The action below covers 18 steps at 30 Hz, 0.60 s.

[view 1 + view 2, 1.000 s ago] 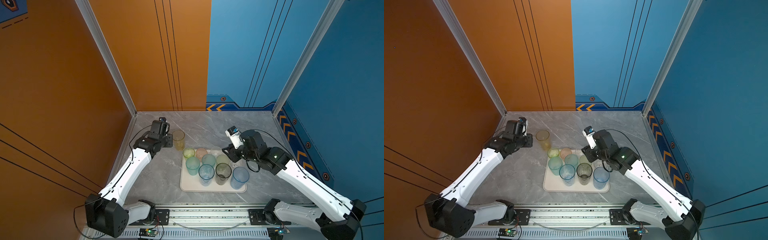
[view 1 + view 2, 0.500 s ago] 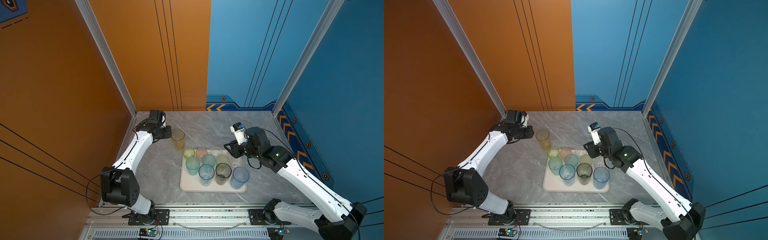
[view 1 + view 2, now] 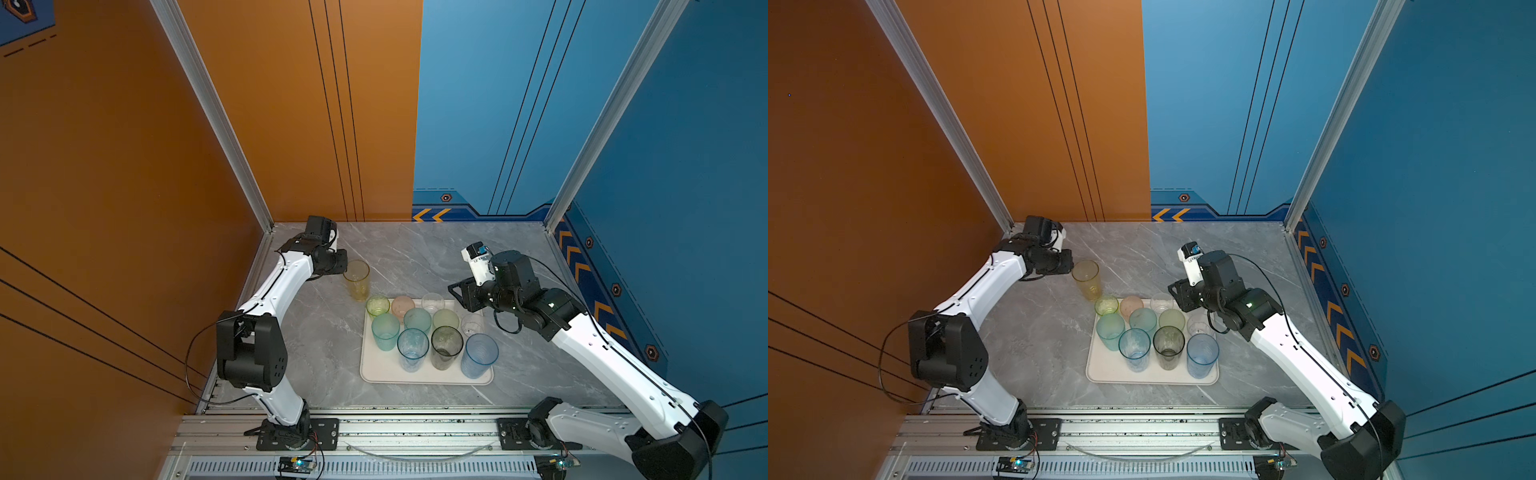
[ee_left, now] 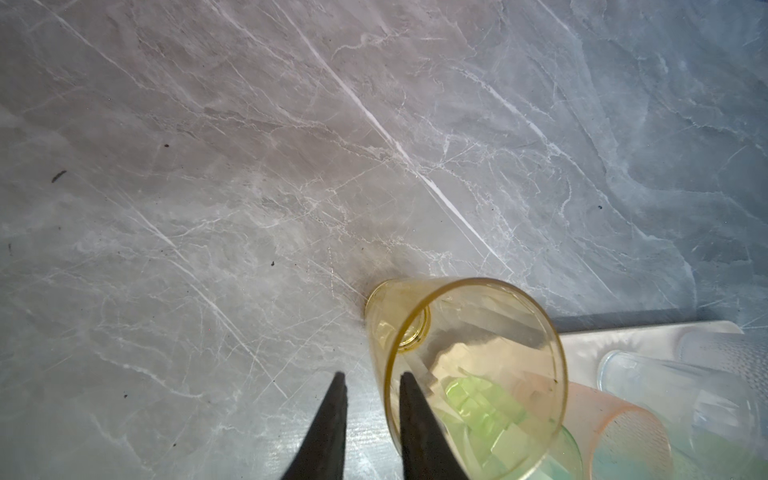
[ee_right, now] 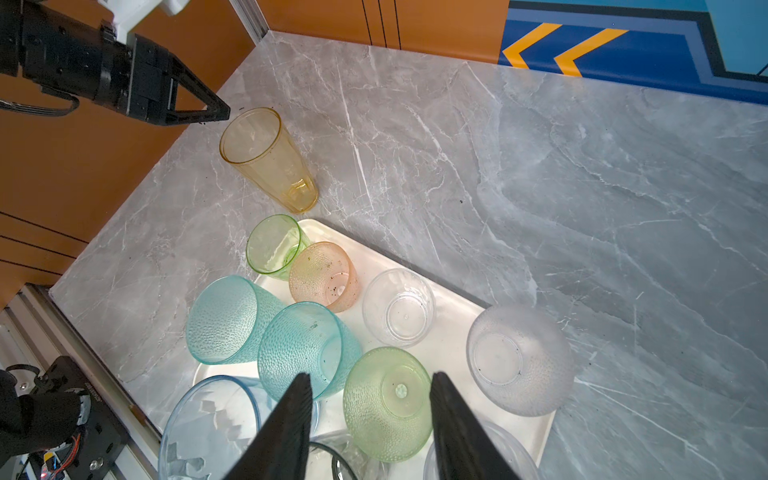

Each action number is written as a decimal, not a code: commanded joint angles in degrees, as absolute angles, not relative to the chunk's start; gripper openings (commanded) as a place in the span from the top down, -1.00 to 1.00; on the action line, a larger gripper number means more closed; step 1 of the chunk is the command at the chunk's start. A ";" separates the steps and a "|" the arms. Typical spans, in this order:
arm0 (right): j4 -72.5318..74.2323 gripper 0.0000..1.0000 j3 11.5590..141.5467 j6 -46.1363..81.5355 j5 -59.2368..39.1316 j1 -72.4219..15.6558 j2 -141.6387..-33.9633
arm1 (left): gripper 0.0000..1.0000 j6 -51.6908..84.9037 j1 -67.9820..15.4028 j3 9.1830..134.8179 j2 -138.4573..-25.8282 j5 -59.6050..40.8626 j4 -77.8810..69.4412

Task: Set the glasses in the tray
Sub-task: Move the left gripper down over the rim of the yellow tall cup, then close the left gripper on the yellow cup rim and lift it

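Left claw (image 4: 372,379), jaws narrowly parted, at rim of yellow glass (image 4: 478,353) just outside tray (image 3: 382,370). Straddle wall, pinch, lift vertically. Right claw (image 5: 370,376) open.

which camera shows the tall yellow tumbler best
The right wrist view: the tall translucent yellow tumbler shows whole, rim to base, standing on the grey marble table. The left wrist view crops the tumbler close up; both top views show the tumbler small.

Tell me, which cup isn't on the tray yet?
The tall yellow tumbler: it stands alone on the marble tabletop beside the tray, while every other glass sits on it.
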<state>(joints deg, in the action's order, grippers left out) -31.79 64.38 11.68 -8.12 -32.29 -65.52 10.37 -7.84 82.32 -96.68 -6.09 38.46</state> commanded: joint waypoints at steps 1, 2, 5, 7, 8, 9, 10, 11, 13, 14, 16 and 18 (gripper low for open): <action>-30.59 0.09 63.97 12.31 -9.86 -31.75 -66.26 | 0.52 8.80 -8.76 84.65 -98.49 -6.38 40.03; -30.59 0.09 64.01 12.36 -10.01 -31.71 -66.44 | 0.52 8.62 -9.00 84.88 -98.93 -6.10 40.23; -30.42 0.09 64.07 12.34 -10.24 -31.53 -66.79 | 0.54 8.15 -9.47 85.53 -100.03 -5.65 40.51; -30.33 0.09 64.10 12.39 -10.32 -31.40 -67.02 | 0.56 7.76 -9.75 86.08 -100.69 -5.30 40.89; -30.28 0.09 64.11 12.39 -10.37 -31.30 -67.17 | 0.58 7.53 -10.06 86.34 -101.04 -4.96 41.16; -30.24 0.09 64.03 12.48 -10.52 -31.21 -67.28 | 0.59 7.32 -10.26 86.60 -101.34 -4.57 41.45; -30.15 0.09 64.07 12.50 -10.61 -31.18 -67.39 | 0.61 7.08 -10.51 86.90 -101.63 -4.11 41.76; -30.01 0.09 64.04 12.57 -10.68 -31.16 -67.50 | 0.63 6.87 -10.76 87.22 -101.90 -3.60 42.10; -29.88 0.09 63.90 12.57 -10.79 -31.17 -67.67 | 0.65 6.48 -11.20 87.66 -102.19 -2.44 42.66; -29.82 0.09 63.94 12.58 -10.86 -31.11 -67.81 | 0.67 6.34 -11.47 87.84 -102.35 -1.78 42.82; -29.78 0.09 63.98 12.61 -10.90 -31.11 -68.07 | 0.70 6.07 -11.84 88.22 -102.57 -0.68 43.39; -29.62 0.09 63.94 12.66 -10.98 -31.03 -68.16 | 0.77 5.88 -12.03 88.66 -102.87 -0.20 43.88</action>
<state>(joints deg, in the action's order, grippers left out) -30.94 64.38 11.92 -9.56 -31.42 -67.64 7.14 -11.42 86.74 -101.67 -2.59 41.43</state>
